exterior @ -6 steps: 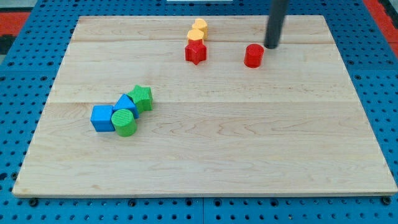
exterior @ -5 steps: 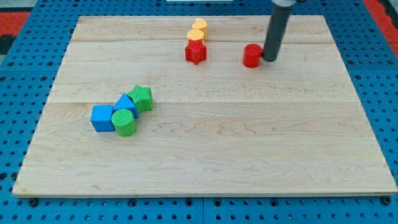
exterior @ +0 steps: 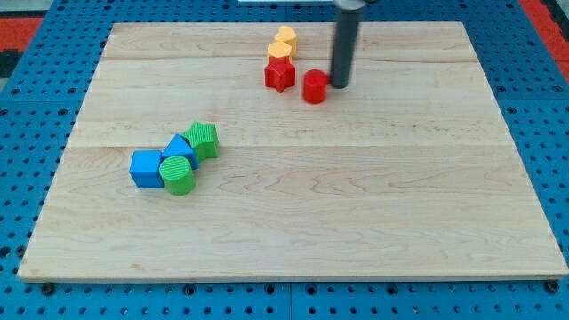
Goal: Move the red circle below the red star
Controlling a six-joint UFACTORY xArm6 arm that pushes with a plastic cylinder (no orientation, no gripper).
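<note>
The red circle sits near the view's top centre, just right of and slightly lower than the red star. A small gap shows between them. My tip rests against the red circle's right side. The dark rod rises from it to the view's top edge.
Two yellow blocks stand stacked in line just above the red star, touching it. A cluster of two blue blocks and two green blocks lies at the view's left. The wooden board lies on a blue pegboard.
My tip has moved left and pushed the red circle left, from well right of the red star to close beside it. The other blocks have not moved.
</note>
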